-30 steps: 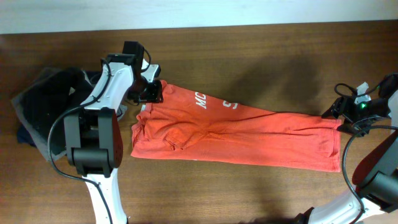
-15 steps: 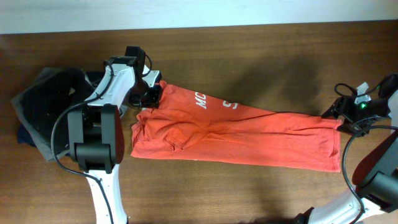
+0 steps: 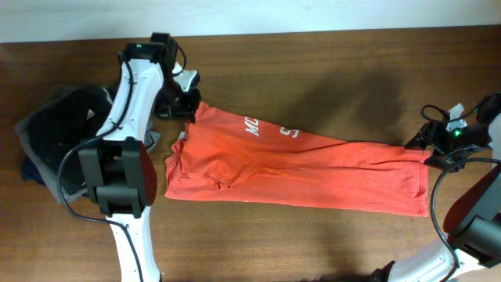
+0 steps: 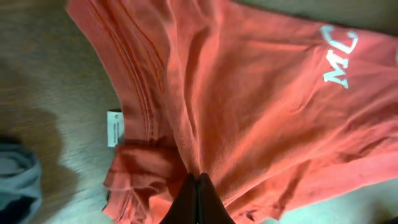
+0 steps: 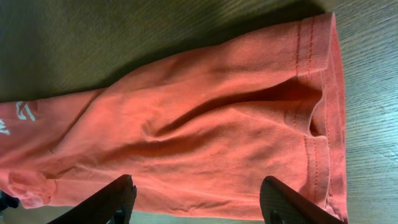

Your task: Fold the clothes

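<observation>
two fingers of the left gripper (image 4: 198,180) press together, pinching the far-left end of the red-orange short-sleeved cotton shirt (image 3: 313,168); right gripper (image 5: 196,182) stands spread above its right hem; shirt lies stretched across the brown wooden table (image 3: 313,63)

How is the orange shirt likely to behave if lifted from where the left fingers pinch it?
Probably floppy: the shirt lies creased and rumpled, so it should drape and trail rather than hold shape. Likely light, being thin cotton-looking fabric. The left fingers pinch only a small fold, so it might slip free.
</observation>
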`<state>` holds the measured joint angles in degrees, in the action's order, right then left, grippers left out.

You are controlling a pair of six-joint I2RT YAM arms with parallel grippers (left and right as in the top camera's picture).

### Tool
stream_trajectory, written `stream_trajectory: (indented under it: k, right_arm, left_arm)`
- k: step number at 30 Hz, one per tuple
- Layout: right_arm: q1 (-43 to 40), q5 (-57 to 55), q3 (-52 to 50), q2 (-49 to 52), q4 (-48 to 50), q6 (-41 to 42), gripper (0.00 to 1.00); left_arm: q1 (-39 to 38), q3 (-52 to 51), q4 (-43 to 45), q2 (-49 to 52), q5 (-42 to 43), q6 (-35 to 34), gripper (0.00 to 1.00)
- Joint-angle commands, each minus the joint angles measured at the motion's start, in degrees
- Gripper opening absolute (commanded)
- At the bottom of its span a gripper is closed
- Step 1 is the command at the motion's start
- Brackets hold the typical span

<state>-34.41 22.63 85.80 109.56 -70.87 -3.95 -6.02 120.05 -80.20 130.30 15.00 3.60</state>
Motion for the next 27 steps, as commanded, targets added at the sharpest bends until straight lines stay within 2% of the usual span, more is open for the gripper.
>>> stream_trajectory:
  k: [1,8,10,14,21,22,24,27]
  right_arm:
    - [0.26,0.96,-0.04,-0.2,-0.15,-0.52,0.69]
    - [0.26,0.96,-0.04,-0.2,-0.15,-0.52,0.69]
    - [0.26,0.96,-0.04,-0.2,-0.15,-0.52,0.69]
    - [0.26,0.96,-0.04,-0.2,-0.2,-0.52,0.69]
    - [0.26,0.96,-0.04,-0.2,-0.2,-0.52,0.69]
    - [0.26,0.96,-0.04,-0.2,-0.2,-0.52,0.69]
    - [0.26,0.96,-0.04,-0.2,-0.2,-0.5,0.69]
    - [0.26,0.96,-0.04,-0.2,-0.22,-0.52,0.69]
  left_arm:
    - [0.11,1.55,-1.95,0.09,0.63,0.35,0.0]
    - [-0.59,1.25,-4.7,0.11,-1.4,0.37,0.0]
    - [-1.18,0.63,-4.2,0.11,-1.53,0.83,0.08]
    - [-1.95,-1.05,-3.1,0.11,-2.47,0.81,0.0]
    - [-2.21,-3.93,-1.95,0.11,-4.94,0.74,0.0]
    - [-2.12,-3.93,-0.59,0.11,-5.7,0.74,0.04]
    - [-2.05,-3.93,2.58,0.11,-7.1,0.68,0.29]
    - [-2.08,-4.81,8.37,0.48,-7.54,0.55,0.44]
